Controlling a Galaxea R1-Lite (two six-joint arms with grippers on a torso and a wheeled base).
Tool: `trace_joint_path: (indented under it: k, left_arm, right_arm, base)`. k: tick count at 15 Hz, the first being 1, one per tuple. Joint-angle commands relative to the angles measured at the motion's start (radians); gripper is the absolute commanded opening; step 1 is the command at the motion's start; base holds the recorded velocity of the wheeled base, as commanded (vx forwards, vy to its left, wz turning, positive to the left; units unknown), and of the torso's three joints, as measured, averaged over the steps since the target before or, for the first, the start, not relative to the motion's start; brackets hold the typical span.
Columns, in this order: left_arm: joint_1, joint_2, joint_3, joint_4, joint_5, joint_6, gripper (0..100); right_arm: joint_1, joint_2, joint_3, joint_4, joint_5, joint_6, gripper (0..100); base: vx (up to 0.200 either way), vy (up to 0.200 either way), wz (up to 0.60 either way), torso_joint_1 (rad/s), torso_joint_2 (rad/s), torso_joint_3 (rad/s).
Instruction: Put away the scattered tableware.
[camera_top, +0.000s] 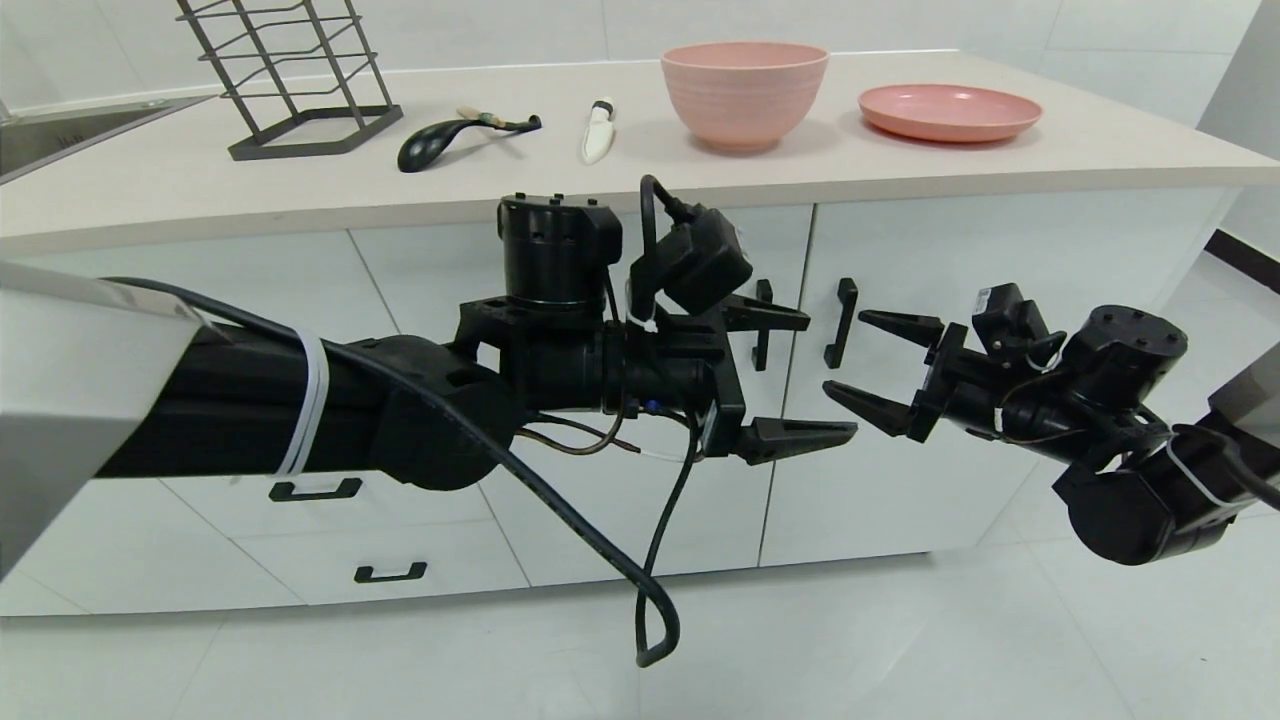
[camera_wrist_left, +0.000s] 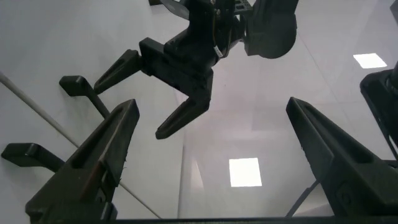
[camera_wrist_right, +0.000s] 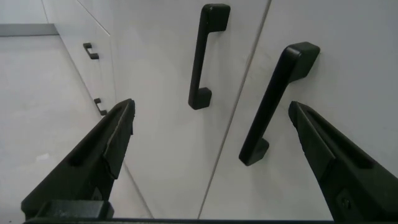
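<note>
Bright, even overhead light, soft faint shadows pooled under the bowl (camera_top: 744, 92) and plate (camera_top: 949, 111), pale counter (camera_top: 900, 165) edge bowing toward 3 and 9 o'clock, glossy floor (camera_wrist_left: 261, 124) in the left wrist view carrying square light reflections (camera_wrist_left: 245, 172) at 6 and 2 o'clock.

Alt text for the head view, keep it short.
The left gripper and right gripper, jaws open and empty, face each other before white cabinet doors below a counter. On the counter, left to right: black wire rack, black spoon, white utensil, pink bowl, pink plate.
</note>
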Motion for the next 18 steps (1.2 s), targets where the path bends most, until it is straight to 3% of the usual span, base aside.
trace_joint_path:
  k: [1, 7, 8, 12, 13, 15, 18]
  left_arm:
    - [-0.003, 0.011, -0.011, 0.002, -0.001, 0.006, 100]
    - [0.0, 0.011, -0.011, -0.002, 0.033, 0.001, 100]
    - [0.0, 0.011, -0.011, -0.002, 0.059, -0.011, 100]
    - [0.002, 0.014, -0.018, -0.035, 0.073, -0.069, 100]
    - [0.003, 0.014, -0.018, -0.036, 0.088, -0.092, 100]
    - [0.006, 0.017, -0.018, -0.039, 0.144, -0.178, 100]
    - [0.006, 0.043, -0.027, -0.101, 0.144, -0.19, 100]
  right_arm:
    - [-0.001, 0.019, -0.027, -0.001, 0.007, -0.001, 100]
    - [-0.006, 0.05, -0.058, -0.003, 0.013, -0.001, 100]
    - [-0.006, 0.064, -0.07, -0.004, 0.013, -0.001, 100]
    - [-0.003, 0.097, -0.107, -0.006, 0.035, -0.002, 100]
    - [0.003, 0.1, -0.107, -0.007, 0.041, -0.004, 100]
    - [0.011, 0.102, -0.107, -0.007, 0.044, -0.004, 100]
    - [0.02, 0.1, -0.103, -0.015, 0.088, -0.004, 100]
  base:
    - [0.0, 0.0, 0.0, 0.0, 0.0, 0.0]
    - [0.0, 0.0, 0.0, 0.0, 0.0, 0.0]
    - [0.0, 0.0, 0.0, 0.0, 0.0, 0.0]
    - [0.0, 0.0, 0.0, 0.0, 0.0, 0.0]
    - [0.0, 0.0, 0.0, 0.0, 0.0, 0.0]
    - [0.0, 0.0, 0.0, 0.0, 0.0, 0.0]
    - [0.0, 0.0, 0.0, 0.0, 0.0, 0.0]
